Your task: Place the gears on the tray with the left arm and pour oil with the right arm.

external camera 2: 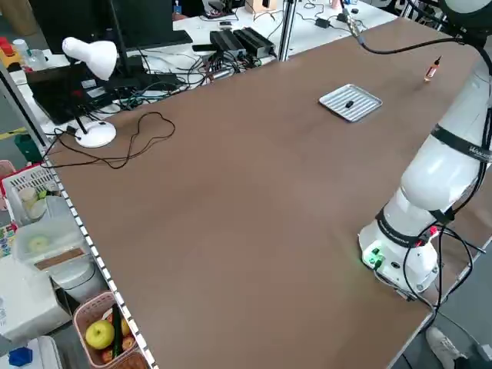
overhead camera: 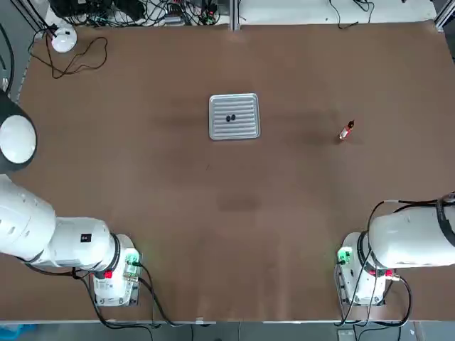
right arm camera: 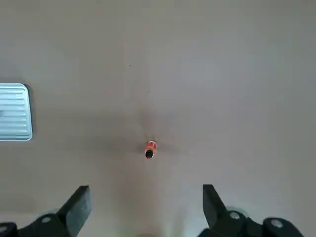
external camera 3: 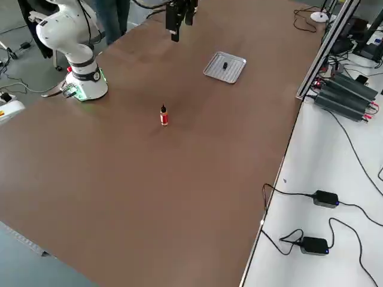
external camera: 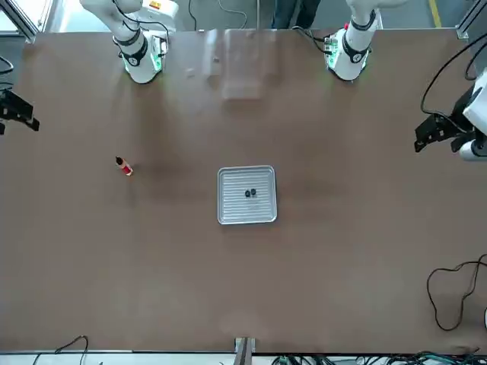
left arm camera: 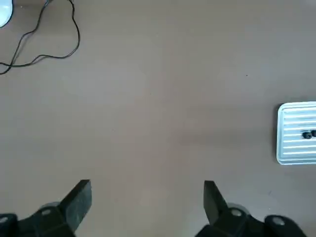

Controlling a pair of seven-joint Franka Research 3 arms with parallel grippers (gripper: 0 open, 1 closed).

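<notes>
The silver ribbed tray (overhead camera: 245,126) lies at mid-table, toward the far side, with the two dark gears (overhead camera: 229,118) resting side by side on it. They also show on the tray (external camera: 232,209) as gears (external camera: 249,193) in the front view. The oil (overhead camera: 346,130), a small orange-red bottle with a dark cap, stands upright on the table to the tray's right, as oil (right arm camera: 149,149) below the right wrist. My left gripper (left arm camera: 146,190) hangs open and empty high over the left side. My right gripper (right arm camera: 145,192) hangs open and empty high above the bottle.
A white desk lamp (overhead camera: 62,39) and its looping black cable (overhead camera: 78,60) sit at the far left corner. Both arm bases (overhead camera: 117,277) (overhead camera: 359,273) stand at the near edge. Cables and power supplies lie beyond the far edge.
</notes>
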